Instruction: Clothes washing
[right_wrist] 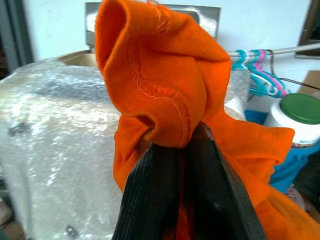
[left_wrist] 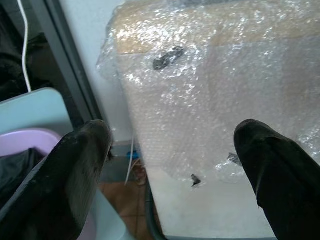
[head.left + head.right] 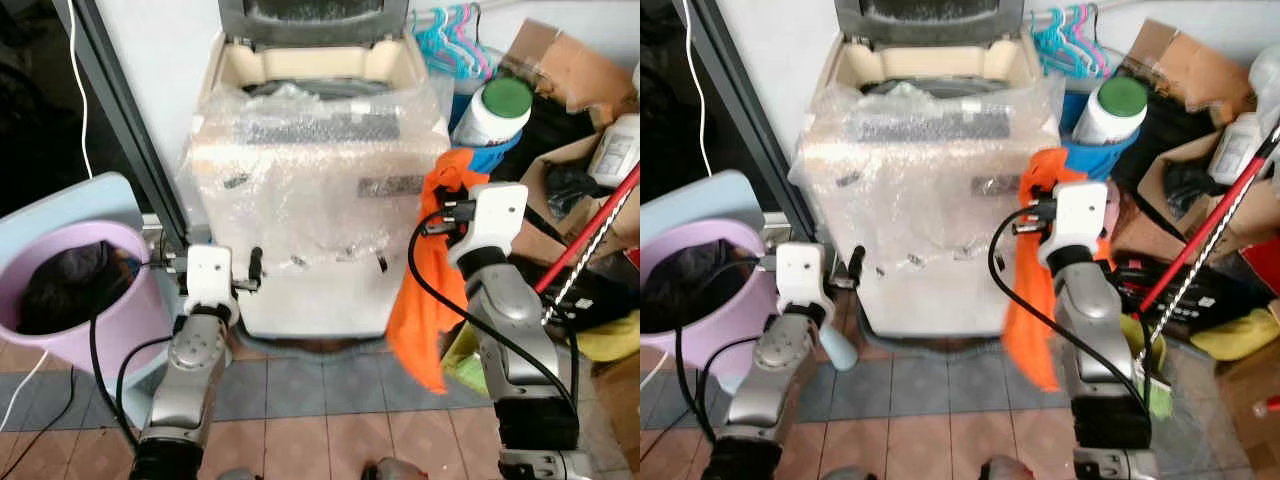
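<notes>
Orange garment [image 1: 165, 95] pinched between pressed-together fingers of right end effector [image 1: 182, 150], hanging below, raised for drop into open washing machine [image 3: 320, 150] ahead. Left end effector [image 2: 170, 165] spread, empty, beside purple basket [image 3: 60, 330].

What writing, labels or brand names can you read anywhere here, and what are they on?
No text can be read.
Washing machine: dark label strips under its bubble wrap, too blurred to read.
White bottle with green cap: no lettering can be made out.
White container on the right: markings too small to read.
Orange garment clamped in the right gripper: no print or tag visible.
</notes>
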